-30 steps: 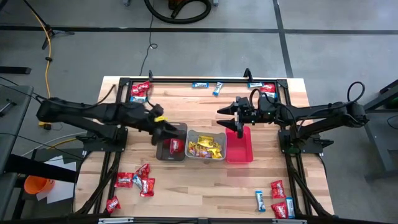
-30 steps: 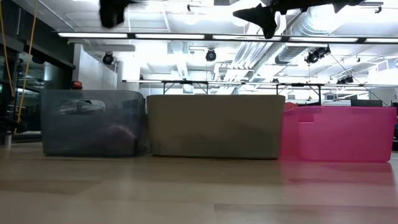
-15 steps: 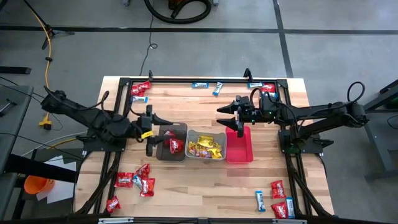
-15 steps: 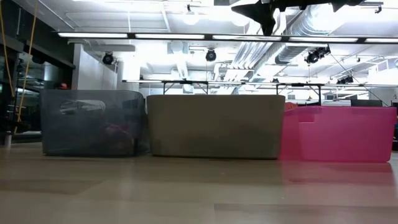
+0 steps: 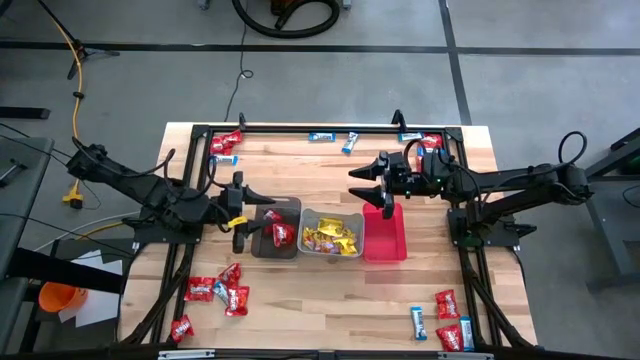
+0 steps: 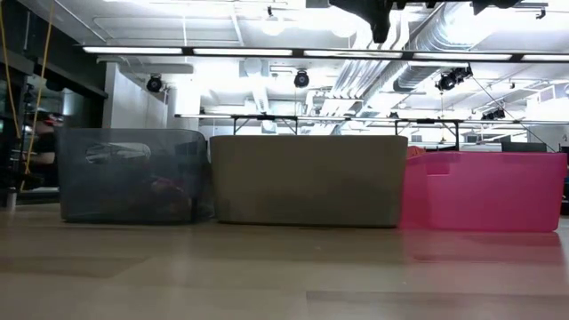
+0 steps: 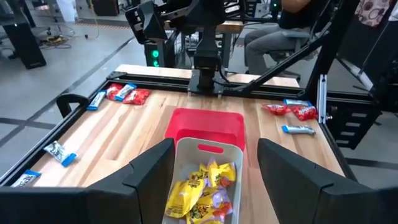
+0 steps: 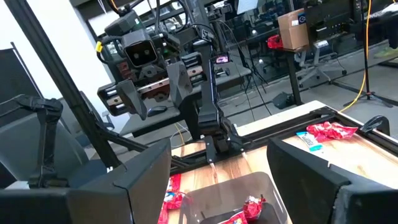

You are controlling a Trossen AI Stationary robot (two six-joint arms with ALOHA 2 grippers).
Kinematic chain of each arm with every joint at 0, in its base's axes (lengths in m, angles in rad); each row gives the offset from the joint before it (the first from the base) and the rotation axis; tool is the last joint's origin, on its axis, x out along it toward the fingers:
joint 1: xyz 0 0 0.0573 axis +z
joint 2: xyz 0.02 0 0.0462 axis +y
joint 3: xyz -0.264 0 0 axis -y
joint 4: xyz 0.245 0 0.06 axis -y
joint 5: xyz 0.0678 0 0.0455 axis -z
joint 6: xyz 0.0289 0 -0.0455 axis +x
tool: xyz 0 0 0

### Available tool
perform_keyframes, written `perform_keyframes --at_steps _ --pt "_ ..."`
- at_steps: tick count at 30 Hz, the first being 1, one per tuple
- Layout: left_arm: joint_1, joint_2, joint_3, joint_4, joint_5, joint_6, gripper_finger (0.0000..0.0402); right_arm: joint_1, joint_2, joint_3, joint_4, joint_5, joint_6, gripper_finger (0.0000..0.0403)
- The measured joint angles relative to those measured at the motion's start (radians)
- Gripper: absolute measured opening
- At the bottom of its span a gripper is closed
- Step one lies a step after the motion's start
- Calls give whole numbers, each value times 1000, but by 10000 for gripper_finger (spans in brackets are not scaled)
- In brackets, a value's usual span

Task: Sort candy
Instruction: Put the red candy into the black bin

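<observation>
Left tool: fingers apart, empty, raised with its fingertips over the outer part of the brown bin.
Right tool: fingers apart, empty, above the far end of the pink bin.
Bins: brown, grey, pink, touching in a row mid-tabletop.
Candy: red packets in the brown bin, yellow packets in the grey one; loose red packets and blue-and-white bars scattered near the tabletop corners.
</observation>
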Motion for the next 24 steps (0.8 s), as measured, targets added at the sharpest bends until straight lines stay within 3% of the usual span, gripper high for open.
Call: perform_keyframes --at_steps 5,10,15,18,24 --pt "-11 11 5 -19 31 -44 215 0 0 0 -1 2 3 261" --pt "-60 66 111 -298 110 -163 215 0 0 0 -4 2 -2 261" --pt "-161 146 239 -640 281 -443 215 0 0 0 -17 2 -4 261" --pt "-256 176 251 -762 393 -649 215 0 0 0 -40 2 -4 261" --pt "-456 237 183 -830 371 -1044 215 0 0 0 -130 -1 -4 261"
